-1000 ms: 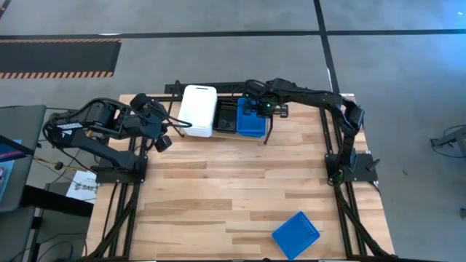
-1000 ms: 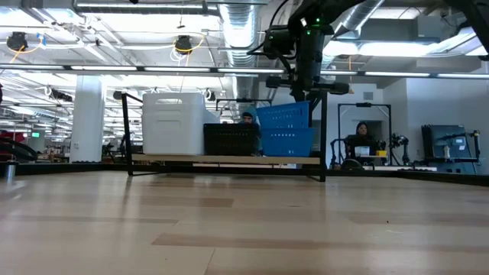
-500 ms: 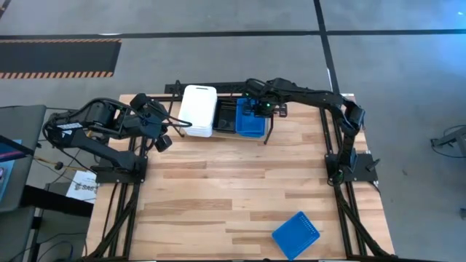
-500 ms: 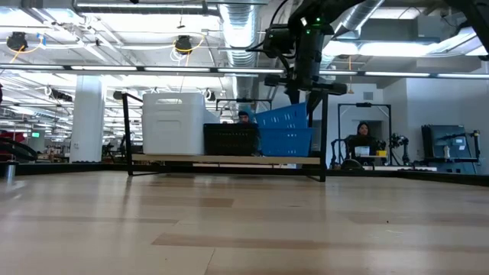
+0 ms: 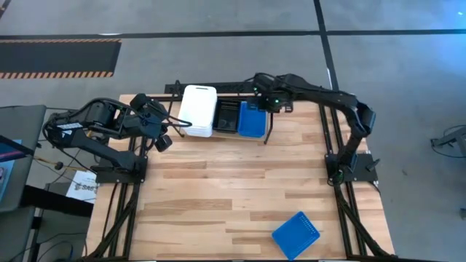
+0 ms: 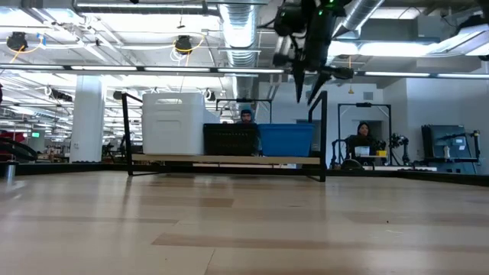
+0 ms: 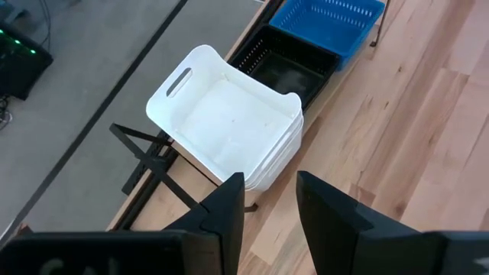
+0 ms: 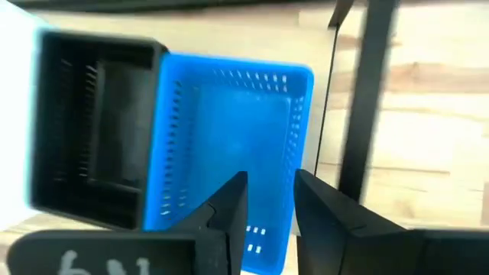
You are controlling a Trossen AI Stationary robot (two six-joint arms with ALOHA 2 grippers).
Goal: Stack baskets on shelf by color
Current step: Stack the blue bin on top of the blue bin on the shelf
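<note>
The wooden table [image 5: 233,189] of light planks stands on a grey concrete floor [image 5: 218,58], and a strip of orange-and-black hazard striping [image 5: 58,58] lies on that floor well beyond the table's far left corner. Beyond the table's far edge in the low view, a seated person [image 6: 361,137] shows at a workstation, and silver ventilation ducting [image 6: 241,30] runs overhead. A white pillar [image 6: 88,118] stands beyond the table's left end.

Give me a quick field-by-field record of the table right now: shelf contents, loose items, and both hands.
shelf: white baskets, black baskets, blue baskets, side by side
loose item: blue basket on table's near edge
right hand: open, empty, above shelf's blue baskets
left hand: open, empty, beside white baskets
</note>
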